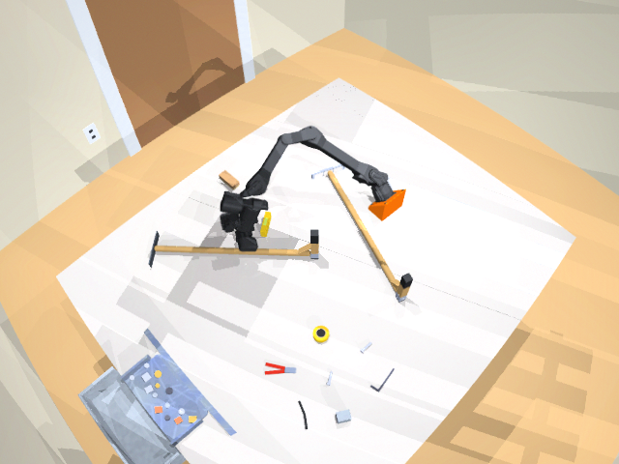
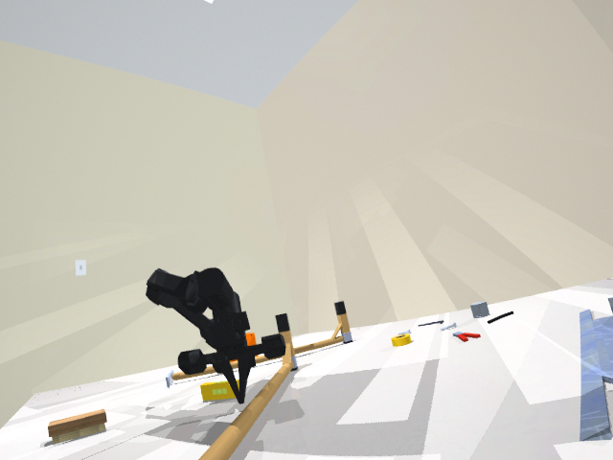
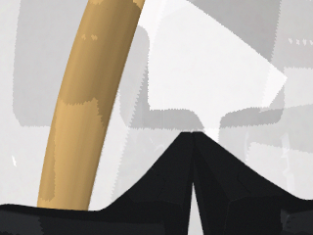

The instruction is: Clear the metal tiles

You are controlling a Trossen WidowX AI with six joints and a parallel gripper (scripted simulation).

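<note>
My gripper is shut and empty, pointing down close beside the wooden handle of the long scraper. In the wrist view the handle runs left of the fingertips, not between them. In the top view my arm hides the fingertips. The scraper lies on the table, with its dark blade at the left and an upright black-topped grip at the other end. Several small tiles lie on the blue steel plate. The grey catch box adjoins it.
A second long-handled tool has a rake-like head. A yellow block and a brush lie near my arm. A yellow roll, red pliers and a grey block lie farther off.
</note>
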